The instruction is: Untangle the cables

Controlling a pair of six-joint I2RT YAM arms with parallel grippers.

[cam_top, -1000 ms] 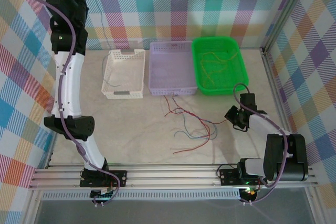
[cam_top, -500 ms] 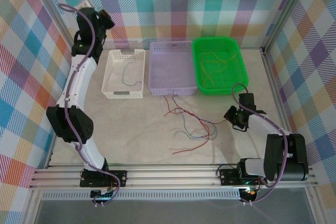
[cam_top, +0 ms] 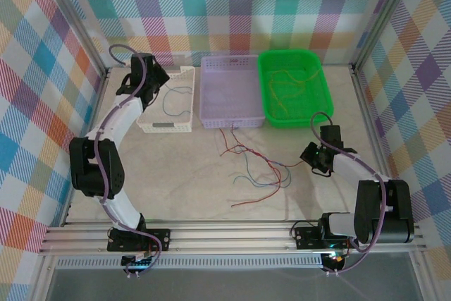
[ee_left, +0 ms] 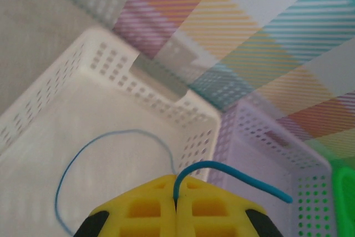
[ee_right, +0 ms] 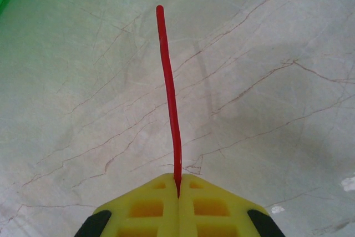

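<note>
Swinging down from high against the back wall, the left arm has brought its pincer [cam_top: 158, 75] low over the far corner of the white basket [cam_top: 166, 127], which stands just beside the lilac basket [cam_top: 232, 120] on that basket's left. The right arm has kept its place.

Seen from the left wrist, the left pincer [ee_left: 176, 191] is clamped shut on a blue cable [ee_left: 236, 174]. A short stiff end curves out towards the lilac basket [ee_left: 260, 137]. A thin blue loop trails from the yellow fingers [ee_left: 147, 209] down onto the floor of the white basket [ee_left: 111, 59].

The right pincer [cam_top: 311, 154] sits low over the table [cam_top: 183, 174], in front of the lilac basket and off to its right, nearer the arm bases. From the right wrist, this pincer [ee_right: 178, 184] is pressed closed on a red cable [ee_right: 169, 92], whose free end sticks straight out over bare table [ee_right: 288, 37].

A loose tangle of cables [cam_top: 257, 168], red and blue, lies on the table just in front of the lilac basket. Olive cables [cam_top: 285, 84] lie inside the green basket [cam_top: 299, 124], which stands on the lilac basket's right.
</note>
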